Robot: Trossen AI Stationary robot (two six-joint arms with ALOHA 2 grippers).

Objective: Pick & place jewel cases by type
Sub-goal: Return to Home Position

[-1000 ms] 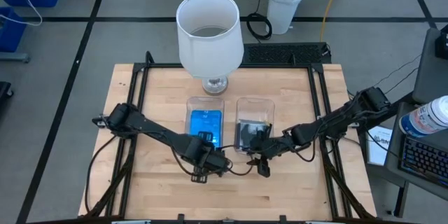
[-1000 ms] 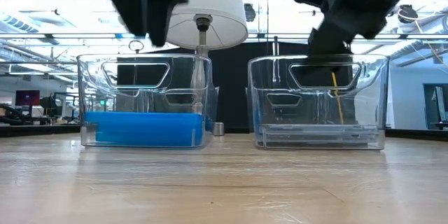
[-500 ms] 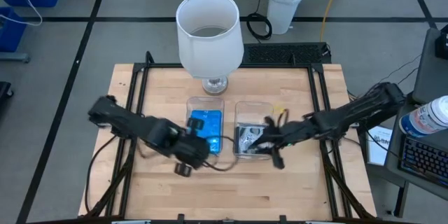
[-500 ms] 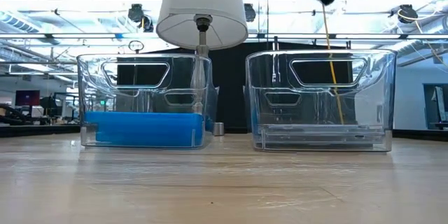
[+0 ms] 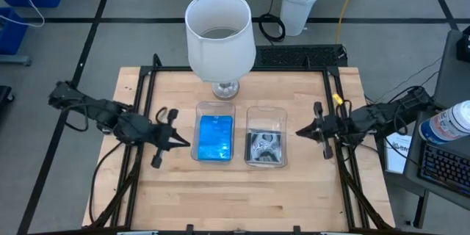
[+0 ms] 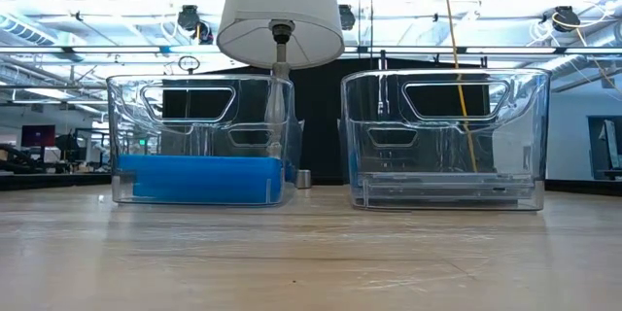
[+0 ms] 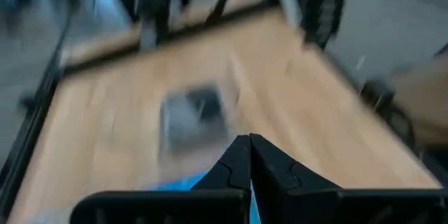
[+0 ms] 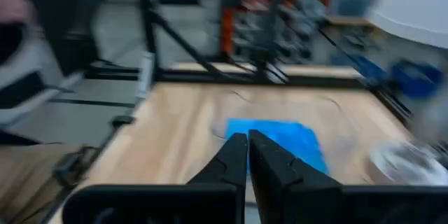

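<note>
Looking down from above, I am seeing two arms, one at each side of the table [image 5: 242, 198]. My left gripper [image 5: 181, 143] is hanging over the wood just beside the left tray [image 5: 215, 105]. Its two fingers are pressing together, and they are holding nothing. My right gripper [image 5: 302, 131] is hanging near the right tray [image 5: 267, 109], a bit farther off from it. Its two fingers are pressing together too, and they are holding nothing.

Two clear trays are sitting side by side in the middle of the table, with a small gap between them. The blue jewel cases [image 5: 215, 137] are lying flat in the left tray, in one stack. The dark grey jewel cases [image 5: 264, 147] are lying flat in the right tray, in one stack. I am not able to count the cases in either stack. One white lamp [image 5: 219, 33] is standing just behind the two trays.
</note>
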